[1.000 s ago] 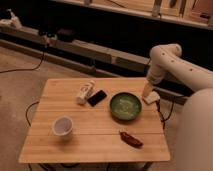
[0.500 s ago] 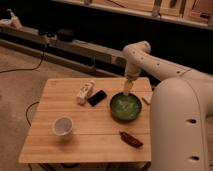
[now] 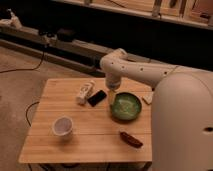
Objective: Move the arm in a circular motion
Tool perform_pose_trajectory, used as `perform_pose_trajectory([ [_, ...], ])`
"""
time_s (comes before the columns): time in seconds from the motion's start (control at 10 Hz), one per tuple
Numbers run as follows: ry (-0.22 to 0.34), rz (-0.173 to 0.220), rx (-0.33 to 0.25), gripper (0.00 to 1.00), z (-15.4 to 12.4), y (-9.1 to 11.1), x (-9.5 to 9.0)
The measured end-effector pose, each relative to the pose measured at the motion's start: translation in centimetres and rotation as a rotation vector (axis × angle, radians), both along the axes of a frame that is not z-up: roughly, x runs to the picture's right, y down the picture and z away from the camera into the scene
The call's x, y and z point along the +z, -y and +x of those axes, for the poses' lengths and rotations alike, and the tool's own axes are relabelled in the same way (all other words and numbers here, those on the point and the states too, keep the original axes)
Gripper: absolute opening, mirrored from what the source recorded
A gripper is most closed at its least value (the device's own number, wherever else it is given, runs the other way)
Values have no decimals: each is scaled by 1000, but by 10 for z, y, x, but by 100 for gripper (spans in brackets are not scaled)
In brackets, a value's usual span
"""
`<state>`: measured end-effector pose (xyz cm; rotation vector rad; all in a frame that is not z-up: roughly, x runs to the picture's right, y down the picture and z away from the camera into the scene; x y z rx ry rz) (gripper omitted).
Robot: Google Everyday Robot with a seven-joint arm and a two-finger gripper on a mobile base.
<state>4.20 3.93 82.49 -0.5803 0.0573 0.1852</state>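
The thick white arm reaches from the right across the wooden table, its big near segment filling the right side of the view. It bends at a rounded joint and points down to a tan tip. The gripper hangs at that tip, well above the table between the black phone and the left rim of the green bowl.
A white bottle lies left of the phone. A white cup stands at the front left. A dark reddish-brown object lies at the front right. A small white object sits right of the bowl. A bench with cables runs behind.
The arm has swung left across the table, from the right edge over the green bowl to its left rim beside the phone. The near segment now fills more of the right side.
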Motion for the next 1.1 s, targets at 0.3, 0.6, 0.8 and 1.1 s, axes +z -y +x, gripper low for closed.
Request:
perform_pose_trajectory([
  [0.3,121,-46,-85,80,-45,-56,-45],
  [0.6,200,-94,-117,80,-32,-96,-80],
  [0.8,211,-90,-141,80,-1,-115,-96],
  [1.1,229,-90,-173,80,34,-141,-120],
])
